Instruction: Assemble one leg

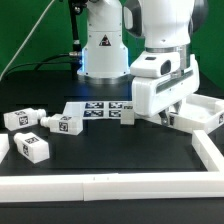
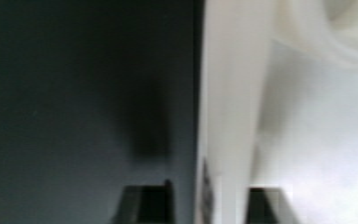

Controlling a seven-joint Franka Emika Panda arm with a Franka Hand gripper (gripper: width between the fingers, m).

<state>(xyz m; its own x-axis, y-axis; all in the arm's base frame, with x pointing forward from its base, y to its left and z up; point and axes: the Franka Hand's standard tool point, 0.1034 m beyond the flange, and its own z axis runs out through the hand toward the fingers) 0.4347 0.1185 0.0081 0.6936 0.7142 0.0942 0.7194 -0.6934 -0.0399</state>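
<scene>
Black surface (image 1: 110,165) and green backdrop (image 1: 30,30) are shown. No leg is fitted yet: the leg (image 1: 128,115) is seen loose, just beside the tool (image 1: 163,117); its long axis appears foreshortened, direction undetermined. The rim of the tray part (image 1: 205,118) is straddled by the tool; clamping cannot be told.

The tool (image 1: 160,116) hangs low at the white tray part (image 1: 203,112), well apart from a leg (image 1: 62,124).

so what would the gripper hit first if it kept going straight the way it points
Probably the large white tray-like part: in the wrist view its raised rim sits between the fingertips of the gripper, so that rim lies straight ahead. How close it is cannot be told.
</scene>
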